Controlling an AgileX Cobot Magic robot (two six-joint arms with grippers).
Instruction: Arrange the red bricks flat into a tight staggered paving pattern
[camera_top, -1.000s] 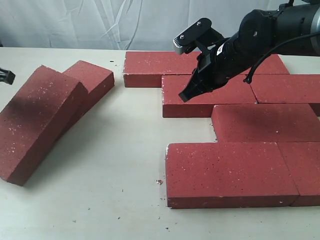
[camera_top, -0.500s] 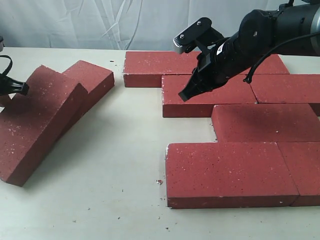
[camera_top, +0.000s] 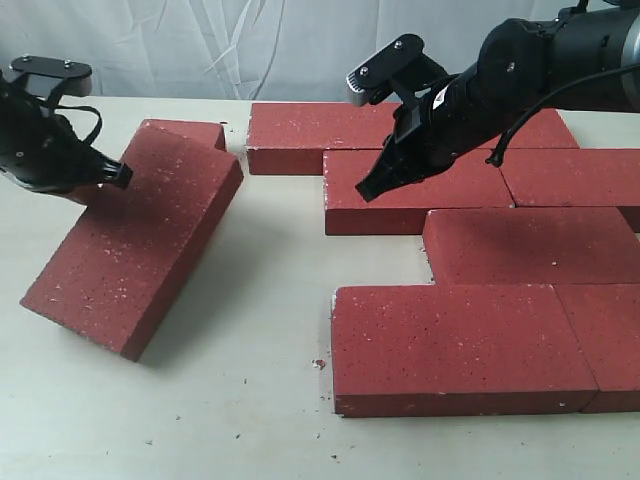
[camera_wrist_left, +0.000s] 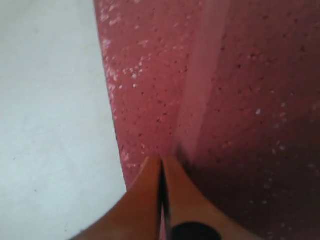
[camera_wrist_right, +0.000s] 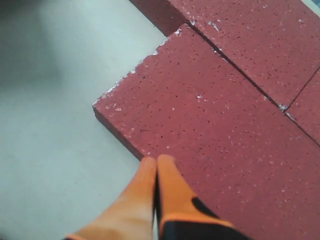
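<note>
Pale table (camera_top: 250, 290) before a white cloth backdrop (camera_top: 200, 45). At upper left, the left gripper (camera_top: 118, 176), fingers pressed together, points its tip against a tilted brick (camera_top: 140, 245). At upper middle, the right gripper (camera_top: 370, 188) slants downward, fingers together, over the laid bricks (camera_top: 460, 340) filling the right side.

we see bright, soft, even light. the right hand (camera_top: 372, 188) casts a faint shadow on the red bricks (camera_top: 470, 340) beneath it. our left wrist view is blurred throughout, with deep shade beside the left hand (camera_wrist_left: 161, 172).
</note>
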